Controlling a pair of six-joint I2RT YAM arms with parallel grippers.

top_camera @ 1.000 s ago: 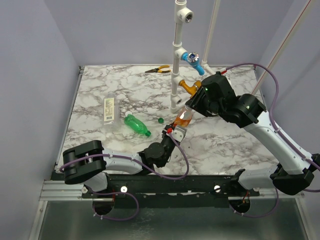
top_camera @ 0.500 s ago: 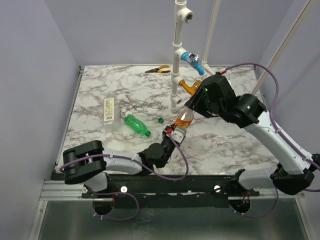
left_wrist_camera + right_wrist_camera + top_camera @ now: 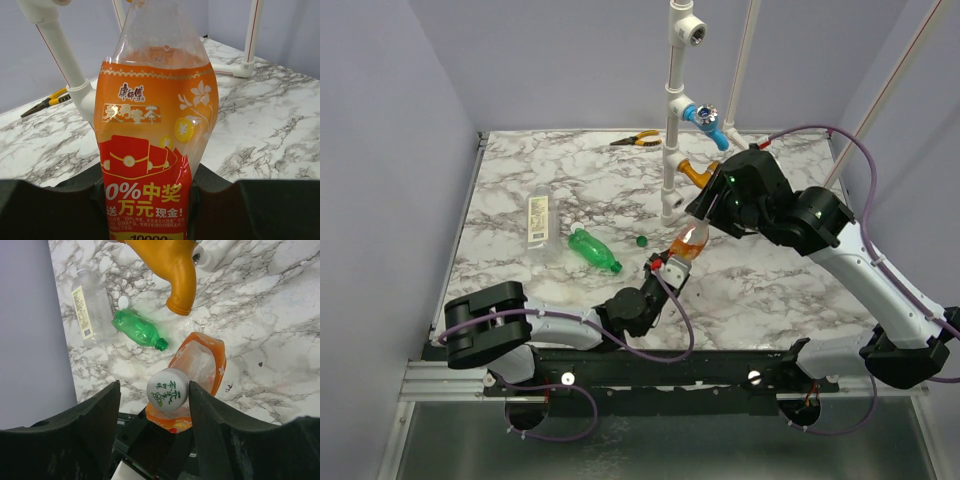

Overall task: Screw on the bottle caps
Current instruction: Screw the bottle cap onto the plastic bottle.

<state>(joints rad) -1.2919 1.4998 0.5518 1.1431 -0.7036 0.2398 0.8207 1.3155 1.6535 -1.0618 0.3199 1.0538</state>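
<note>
The left claw (image 3: 670, 262) is clenching the lower body of the wide translucent orange plastic bottle (image 3: 155, 115), holding it neck-up and slightly tilted above the white-and-grey marbled surface (image 3: 770, 290). The bottle's red and orange label is facing the left wrist camera, and the jaws are pressing against both of its sides.

The right claw (image 3: 154, 386) is hovering directly over the bottle's neck, released. Its two dark fingers are standing on either side of the round white plastic cap with green printing (image 3: 167, 390), and a clear gap is showing on at least one side. That cap is sitting on top of the orange bottle's neck.

The slim green plastic bottle (image 3: 594, 250) is lying on its side near the middle of the surface with a green cap on its neck. Another tiny dark green cap (image 3: 641, 240) is resting on the surface just beside it. The clear plastic bottle with a pale label (image 3: 537, 215) is lying further left, and a small plain white cap (image 3: 123, 302) is lying between it and the green bottle.

Behind the orange bottle, the white pipe frame (image 3: 672, 150) is standing upright, with an orange spout (image 3: 172, 270) projecting from it. Yellow-handled pliers (image 3: 635, 139) are lying at the far edge.
</note>
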